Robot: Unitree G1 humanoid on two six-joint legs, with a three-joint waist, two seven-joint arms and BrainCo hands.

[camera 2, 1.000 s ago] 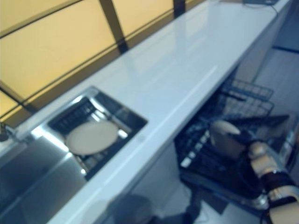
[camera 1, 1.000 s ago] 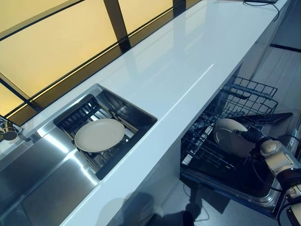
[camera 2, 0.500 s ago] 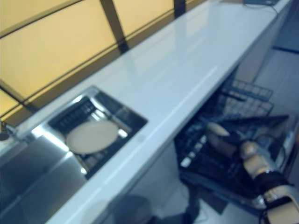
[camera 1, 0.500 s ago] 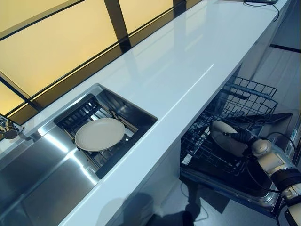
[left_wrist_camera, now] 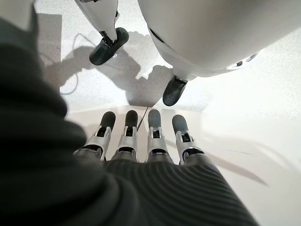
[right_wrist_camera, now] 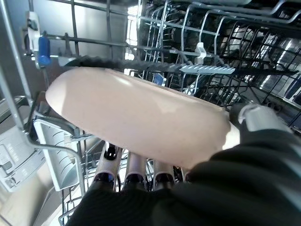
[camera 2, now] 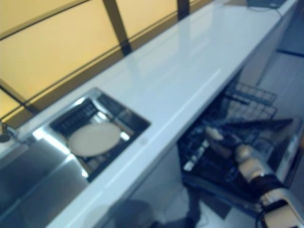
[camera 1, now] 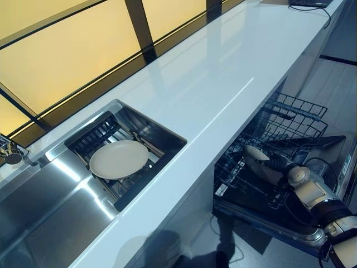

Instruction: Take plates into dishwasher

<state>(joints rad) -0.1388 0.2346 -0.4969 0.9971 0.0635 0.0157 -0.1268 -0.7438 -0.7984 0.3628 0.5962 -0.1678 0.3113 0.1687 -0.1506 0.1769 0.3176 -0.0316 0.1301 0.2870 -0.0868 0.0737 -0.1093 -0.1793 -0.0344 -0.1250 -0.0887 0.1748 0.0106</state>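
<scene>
Right hand (right_wrist_camera: 141, 176) of mine is clamped on the plate (right_wrist_camera: 141, 120) inside the dishwasher rack (camera 1: 290, 120); if tilted wrongly, it could strike the wires.

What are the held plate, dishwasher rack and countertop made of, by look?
Held plate, pinched in the right hand: cream, smooth and slightly glossy, so probably glazed ceramic, possibly melamine. Dishwasher rack: thin grey wire grid, likely coated steel. Countertop: white and glossy with reflections; stone, solid surface or laminate, cannot tell.
</scene>
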